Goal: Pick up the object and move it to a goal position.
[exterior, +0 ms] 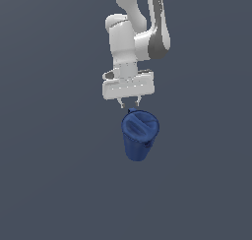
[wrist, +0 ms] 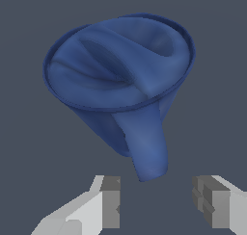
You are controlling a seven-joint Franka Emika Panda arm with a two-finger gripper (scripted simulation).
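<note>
Filling both views: plain dark grey-blue surface [exterior: 49,185].

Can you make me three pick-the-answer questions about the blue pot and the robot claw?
1. Where is the claw?
A. Just above the blue pot's rim
B. Under the pot
C. Far off to one side

2. What colour is the pot?
A. Red
B. Dark blue
C. Yellow

3. Are the claw's fingers squeezing the pot?
A. Yes, tightly
B. No, they stand apart with nothing between them
C. They are hidden

Answers: 1 A, the exterior view shows the claw right over the rim. 2 B, both views show it. 3 B, the wrist view shows an empty gap.
</note>
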